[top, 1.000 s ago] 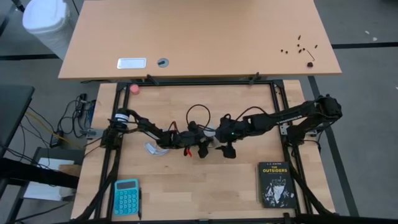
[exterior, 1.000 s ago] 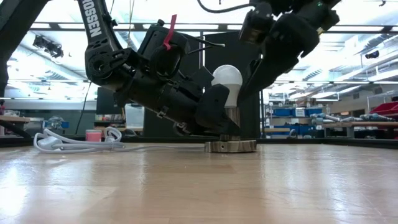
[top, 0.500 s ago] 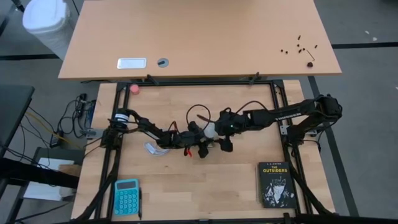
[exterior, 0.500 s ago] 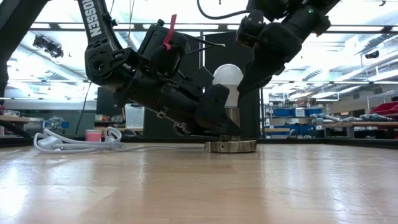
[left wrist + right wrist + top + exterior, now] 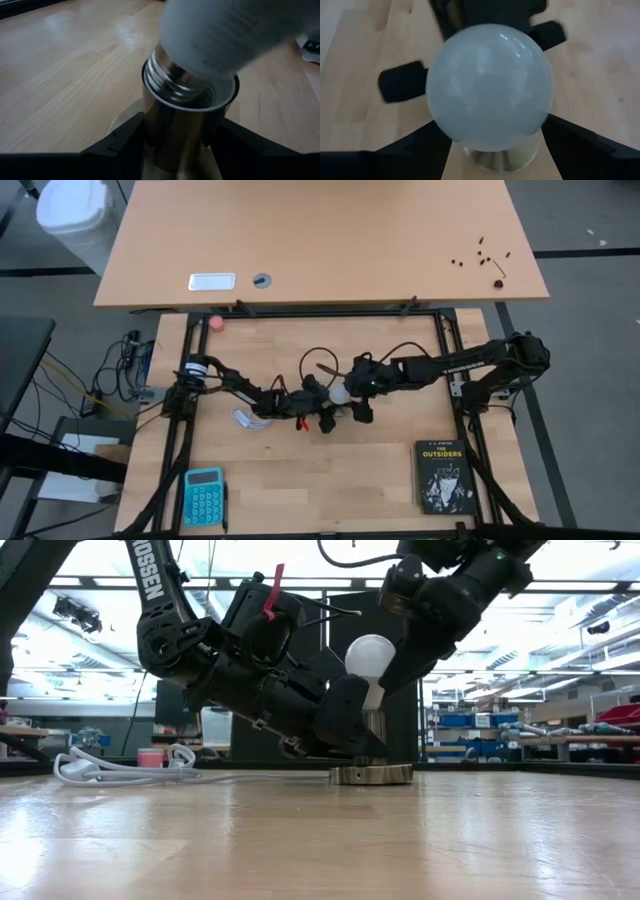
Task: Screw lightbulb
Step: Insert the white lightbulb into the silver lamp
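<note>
The white lightbulb (image 5: 370,655) stands tilted, its threaded base (image 5: 172,82) in the mouth of the socket's metal tube (image 5: 175,135). The tube rises from a round disc (image 5: 371,774) lying flat on the table. My left gripper (image 5: 175,150) comes in low from the table's left and is shut on the tube. My right gripper (image 5: 492,145) reaches down from the right, with its fingers on either side of the bulb's globe (image 5: 489,85). In the high view both grippers meet at mid-table around the bulb (image 5: 341,390). My left gripper pinches the socket's upright metal tube (image 5: 150,130) between its two fingers, low on the tube. The fingers come from the table's left, slanting slightly down. The socket's disc rests flat on the table. My right gripper holds the bulb's frosted globe (image 5: 440,125) between its two fingers (image 5: 415,150) on opposite sides. They slant down from the table's right. The bulb leans, its threaded base resting in the socket's mouth.
A coiled white cord (image 5: 100,768) lies on the table to the left of the socket. A black book (image 5: 443,476) lies near right, a blue calculator (image 5: 203,495) near left, and a pink cylinder (image 5: 215,322) far left. A second tabletop (image 5: 320,240) lies beyond.
My right gripper has swung a little toward the table's left and far side, closing in over the bulb. The globe now stands slightly higher in the low view. My left gripper and the socket have kept still.
</note>
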Available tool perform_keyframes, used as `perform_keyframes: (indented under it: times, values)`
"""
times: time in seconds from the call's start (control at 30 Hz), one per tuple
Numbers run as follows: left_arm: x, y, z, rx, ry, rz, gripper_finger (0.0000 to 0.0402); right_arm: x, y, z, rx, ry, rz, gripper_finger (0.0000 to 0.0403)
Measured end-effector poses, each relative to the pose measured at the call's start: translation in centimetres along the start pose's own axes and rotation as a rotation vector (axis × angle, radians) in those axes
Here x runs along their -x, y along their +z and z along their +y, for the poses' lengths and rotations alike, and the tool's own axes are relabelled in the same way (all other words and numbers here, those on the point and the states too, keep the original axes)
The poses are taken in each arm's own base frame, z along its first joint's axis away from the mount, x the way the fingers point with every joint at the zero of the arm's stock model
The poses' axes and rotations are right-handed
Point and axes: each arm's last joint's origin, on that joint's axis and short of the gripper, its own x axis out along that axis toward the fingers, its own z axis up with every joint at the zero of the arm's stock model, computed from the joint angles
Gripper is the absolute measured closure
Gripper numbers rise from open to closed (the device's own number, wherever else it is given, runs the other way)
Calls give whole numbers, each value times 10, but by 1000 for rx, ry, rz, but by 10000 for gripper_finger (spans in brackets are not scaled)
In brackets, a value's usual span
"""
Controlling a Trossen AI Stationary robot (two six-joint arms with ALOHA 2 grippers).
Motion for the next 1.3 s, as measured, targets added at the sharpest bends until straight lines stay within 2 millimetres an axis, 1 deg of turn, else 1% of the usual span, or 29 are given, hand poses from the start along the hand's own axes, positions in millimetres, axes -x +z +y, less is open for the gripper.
perform_keyframes:
  times: [0.3, 0.4, 0.53, 0.77, 0.93, 1.0, 1.07, 1.2, 1.3]
  values:
    - [0, 0, 0, 1, -1, -3, 194, 0, 1, -5, 13, 3, -10, 95]
    - [0, 0, 0, 1, -5, -2, 194, 0, 2, -10, 0, -10, -12, 95]
    - [0, 0, 0, 0, -9, -2, 194, 0, 1, -15, -13, 16, -1, 95]
    - [0, 0, 0, -2, -10, -2, 194, 0, 0, -13, -1, 36, 3, 95]
    - [0, 0, 0, -2, -10, -2, 194, 0, 0, -9, 25, -31, 4, 93]
    - [0, 0, 0, -2, -10, -2, 194, 0, -1, -9, 27, -49, 14, 90]
    - [0, 0, 0, -2, -10, -2, 194, 0, -2, -13, 17, -56, 20, 84]
    - [0, 0, 0, -1, -10, -2, 194, 0, -4, -18, -9, -33, 48, 73]
    - [0, 0, 0, -1, -10, -2, 194, 0, -7, -12, -6, -10, 77, 66]
